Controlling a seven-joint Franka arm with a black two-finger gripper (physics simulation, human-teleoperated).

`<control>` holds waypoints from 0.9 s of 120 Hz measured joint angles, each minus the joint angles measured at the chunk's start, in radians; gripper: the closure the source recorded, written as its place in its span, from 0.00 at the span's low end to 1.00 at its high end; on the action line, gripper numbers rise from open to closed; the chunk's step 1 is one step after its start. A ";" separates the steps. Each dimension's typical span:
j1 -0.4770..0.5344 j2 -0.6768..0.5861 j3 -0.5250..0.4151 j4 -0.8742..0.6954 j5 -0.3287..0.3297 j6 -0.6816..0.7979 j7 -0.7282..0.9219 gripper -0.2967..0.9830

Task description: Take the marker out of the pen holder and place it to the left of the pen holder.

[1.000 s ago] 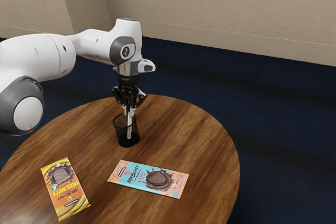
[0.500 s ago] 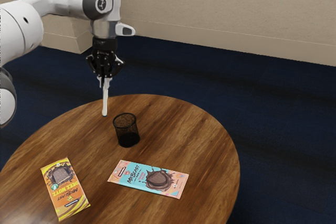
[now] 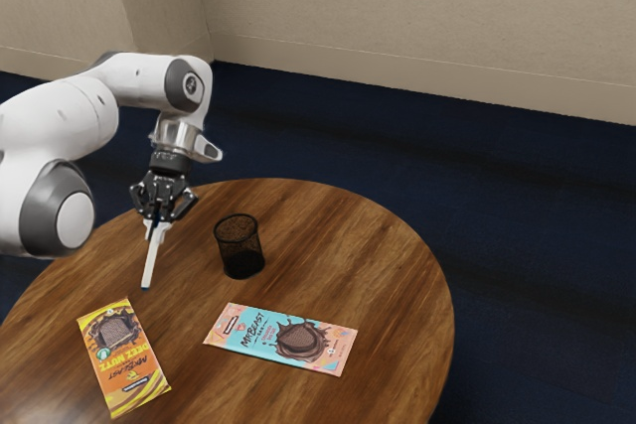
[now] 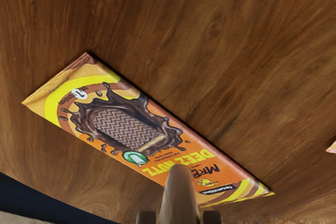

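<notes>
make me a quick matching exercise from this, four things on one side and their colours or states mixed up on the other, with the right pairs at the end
Things
1. marker
2. pen holder
3. Deez Nutz chocolate bar
4. other MrBeast chocolate bar

Colours or states
A. mostly orange and yellow, lying flat
B. black mesh, standing upright on the wooden table
C. light blue and pink, lying flat
D. white, held tilted in the claw

Right pairs
1-D
2-B
3-A
4-C
</notes>
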 joint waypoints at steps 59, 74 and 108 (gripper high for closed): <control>0.054 -0.147 -0.085 -0.032 -0.042 0.125 -0.021 0.34; 0.020 -0.383 -0.099 -0.261 -0.041 0.261 -0.009 0.29; -0.132 -0.762 -0.084 -0.534 0.018 0.466 0.019 0.25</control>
